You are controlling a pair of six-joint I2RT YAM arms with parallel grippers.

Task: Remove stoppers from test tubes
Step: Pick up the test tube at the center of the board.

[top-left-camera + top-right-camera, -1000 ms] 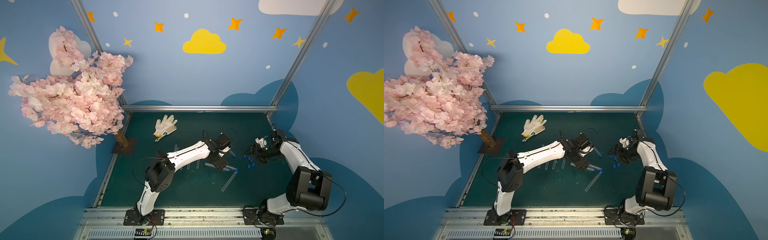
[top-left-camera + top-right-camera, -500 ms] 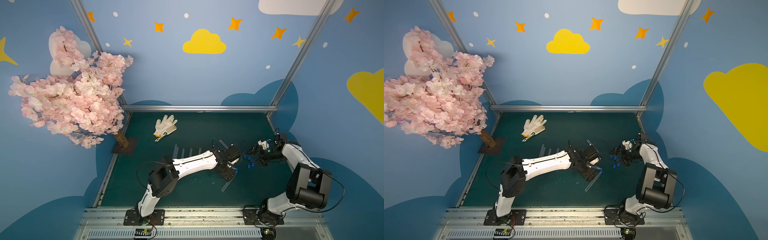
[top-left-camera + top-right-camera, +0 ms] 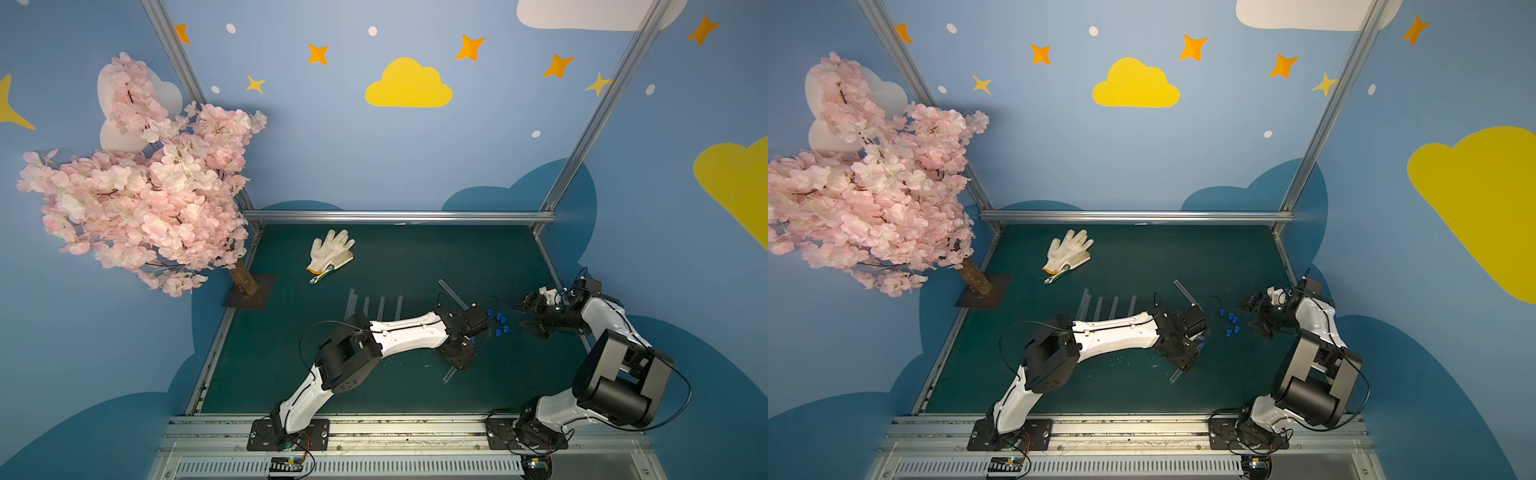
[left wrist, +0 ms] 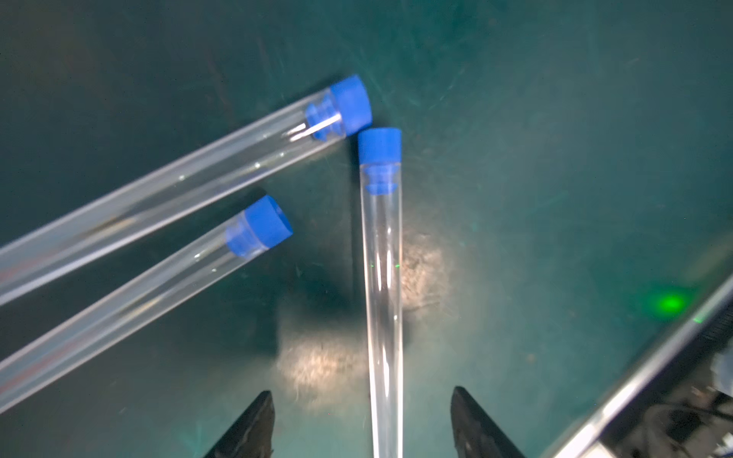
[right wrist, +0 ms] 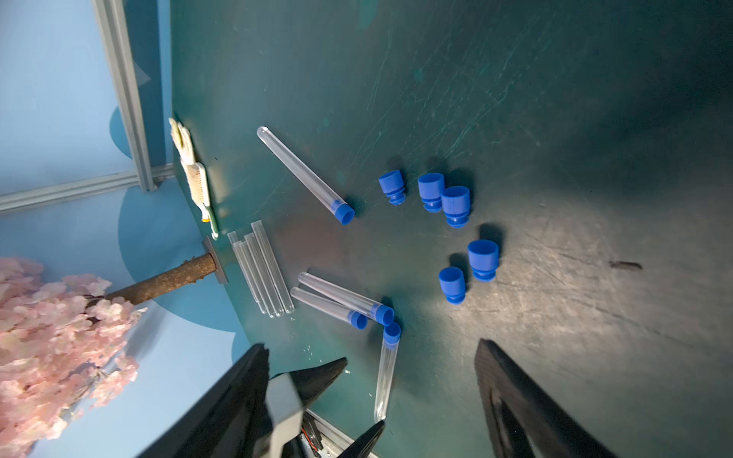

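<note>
The left gripper [image 4: 361,392] is hovering, jaws apart astride a stoppered tube [image 4: 382,297] lying on the tabletop [image 3: 374,257], not touching it. The right gripper [image 3: 523,316], jaws apart and empty, is hanging at three o'clock from five loose stoppers [image 3: 500,322].

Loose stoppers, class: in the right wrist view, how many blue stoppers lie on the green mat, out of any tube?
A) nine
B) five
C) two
B: five loose stoppers sit on the mat; the other four blue ones are plugged into tubes.
</note>
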